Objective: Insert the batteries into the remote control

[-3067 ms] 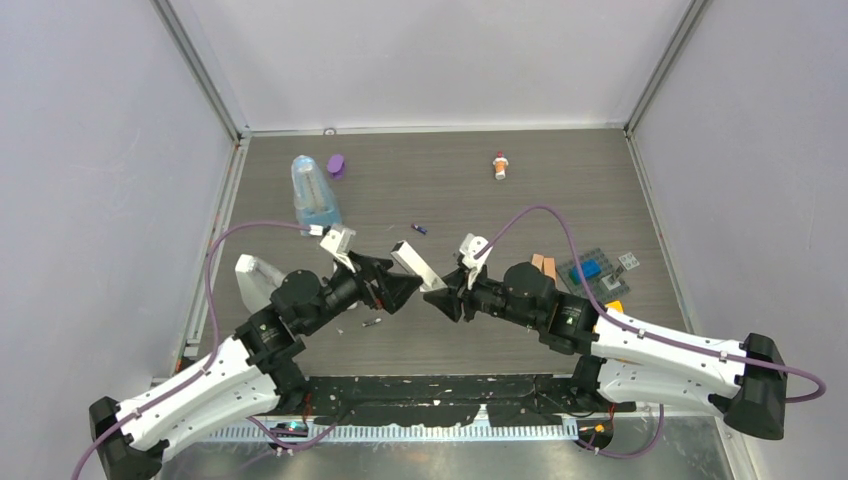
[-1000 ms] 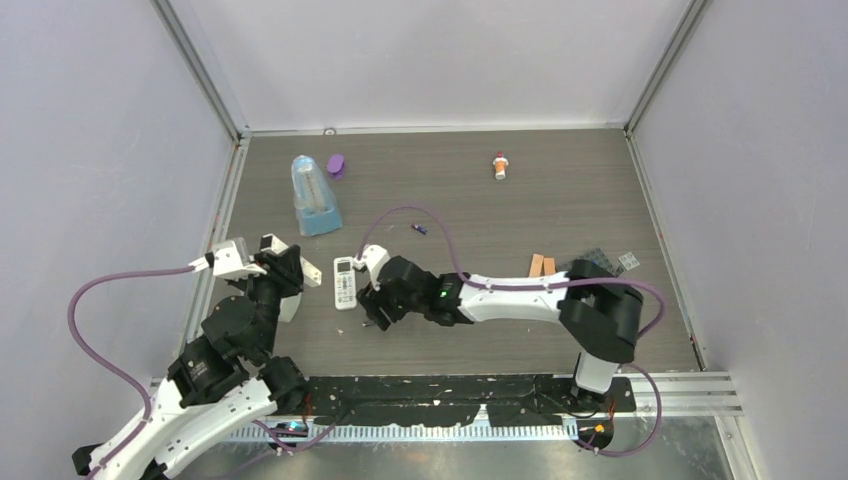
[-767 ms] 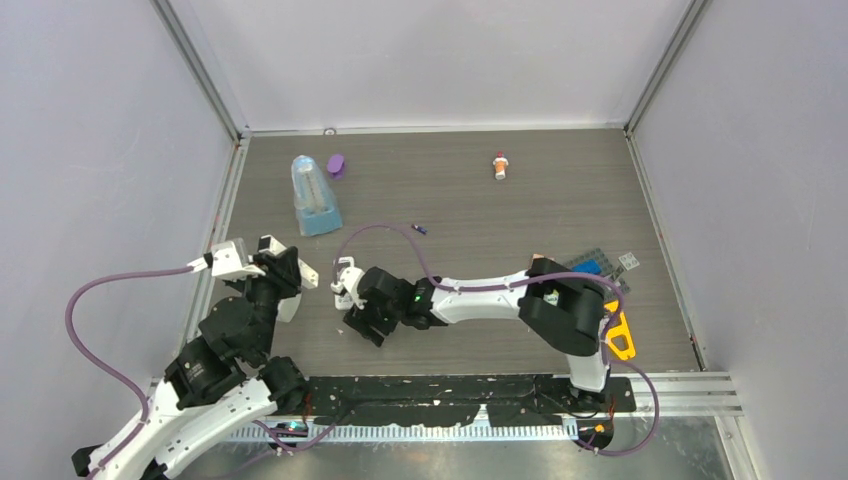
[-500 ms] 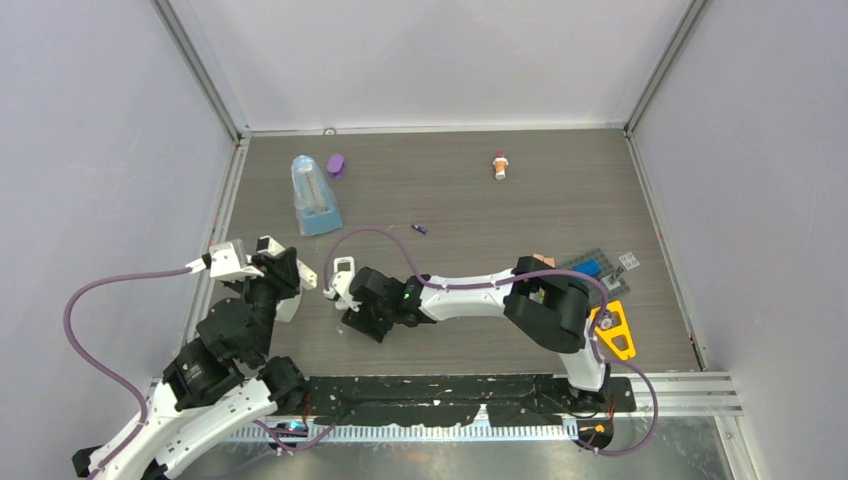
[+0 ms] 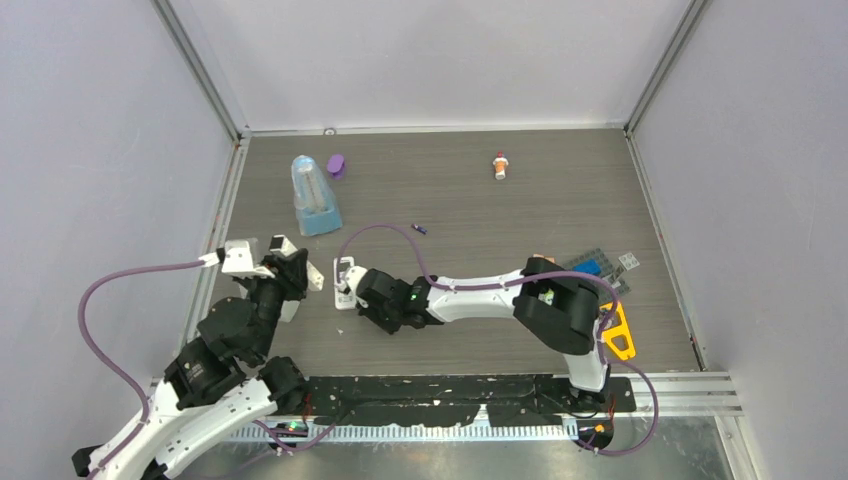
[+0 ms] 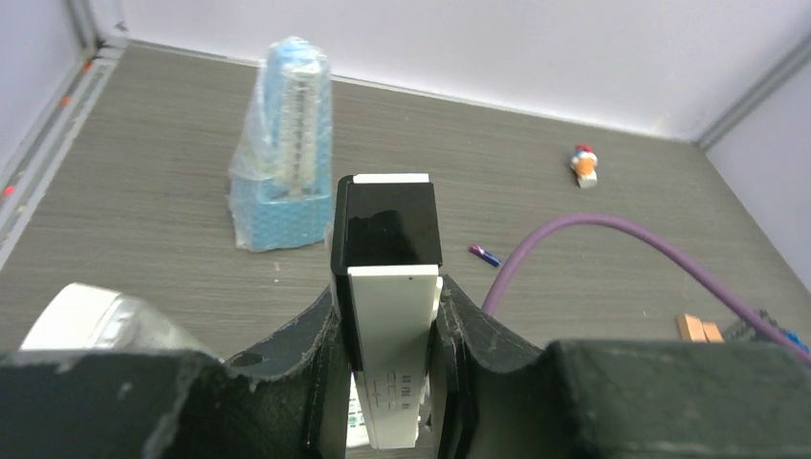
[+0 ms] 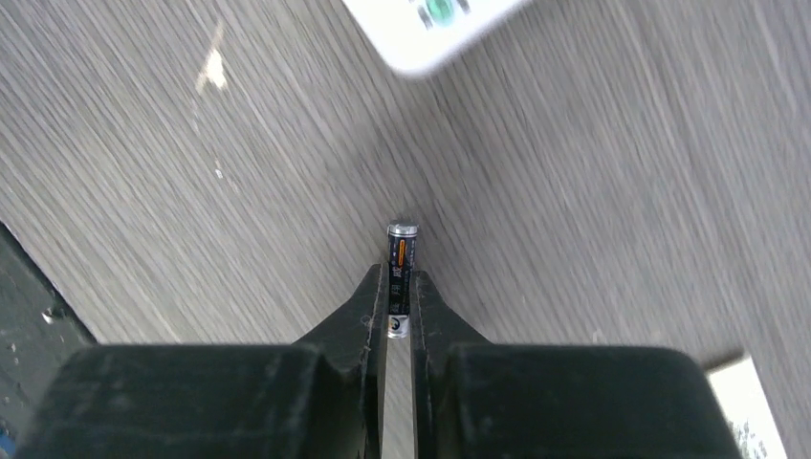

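A dark battery (image 7: pixel 402 273) with silvery tips lies lengthwise between the fingers of my right gripper (image 7: pixel 400 301), which is shut on it just above the table. In the top view that gripper (image 5: pixel 377 318) sits right beside the white remote control (image 5: pixel 342 272), and a corner of the remote (image 7: pixel 430 24) shows beyond the battery. A purple battery (image 5: pixel 421 230) (image 6: pixel 484 255) lies loose mid-table. My left gripper (image 6: pixel 387 320) (image 5: pixel 298 272) is shut on a narrow white bar with a black tip (image 6: pixel 385 225), held above the table left of the remote.
A blue object wrapped in clear plastic (image 5: pixel 313 195) (image 6: pixel 285 143) and a purple piece (image 5: pixel 336 164) stand at the back left. A red-and-white little bottle (image 5: pixel 500 165) lies at the back. A brick plate (image 5: pixel 590 266) and an orange part (image 5: pixel 618 338) are on the right. A white object (image 6: pixel 86 320) lies under the left arm.
My right gripper has slid left alongside the remote and its jaws have closed on the dark battery. The left arm has moved left, now holding the bar.
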Controlling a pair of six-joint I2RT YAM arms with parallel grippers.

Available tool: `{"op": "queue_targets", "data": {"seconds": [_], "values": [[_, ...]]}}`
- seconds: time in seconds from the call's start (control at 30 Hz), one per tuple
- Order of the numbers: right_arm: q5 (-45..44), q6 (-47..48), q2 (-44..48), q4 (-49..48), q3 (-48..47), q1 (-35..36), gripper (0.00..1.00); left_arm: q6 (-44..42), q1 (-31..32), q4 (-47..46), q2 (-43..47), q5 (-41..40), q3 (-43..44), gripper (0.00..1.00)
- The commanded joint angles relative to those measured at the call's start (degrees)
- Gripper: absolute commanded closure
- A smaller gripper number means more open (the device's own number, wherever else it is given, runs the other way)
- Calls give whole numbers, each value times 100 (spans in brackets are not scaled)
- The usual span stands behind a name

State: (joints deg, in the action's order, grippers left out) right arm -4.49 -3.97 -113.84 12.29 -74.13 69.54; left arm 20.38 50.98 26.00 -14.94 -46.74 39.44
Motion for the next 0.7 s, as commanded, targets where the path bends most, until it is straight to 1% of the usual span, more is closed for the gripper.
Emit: {"op": "queue_targets", "data": {"seconds": [0.0, 0.13, 0.23, 0.3, 0.4, 0.47, 0.57, 0.67], "values": [[-331, -632, 741, 205, 428, -95, 93, -507, -4, -538, -332, 1118, -51, 100], [-541, -1001, 1355, 190, 926, -212, 94, -566, -45, -980, -713, 2326, -231, 100], [-808, -1163, 1944, 181, 1434, -268, 95, -345, -262, -1479, -1070, 3433, -423, 100], [-968, -1298, 2345, 185, 1758, -321, 95, -101, -503, -1852, -1315, 4246, -591, 100], [-1256, -1493, 3115, 186, 2227, -391, 95, 426, -1040, -2525, -1689, 5683, -824, 100], [-1402, -1554, 3612, 186, 2436, -433, 95, 805, -1391, -3144, -1938, 6504, -979, 100], [-1541, -1591, 4219, 147, 2643, -440, 95, 1360, -1705, -3923, -2293, 7300, -1155, 100], [-1633, -1584, 4847, 120, 2770, -447, 95, 1737, -1766, -4337, -2617, 7607, -1196, 100]]}}
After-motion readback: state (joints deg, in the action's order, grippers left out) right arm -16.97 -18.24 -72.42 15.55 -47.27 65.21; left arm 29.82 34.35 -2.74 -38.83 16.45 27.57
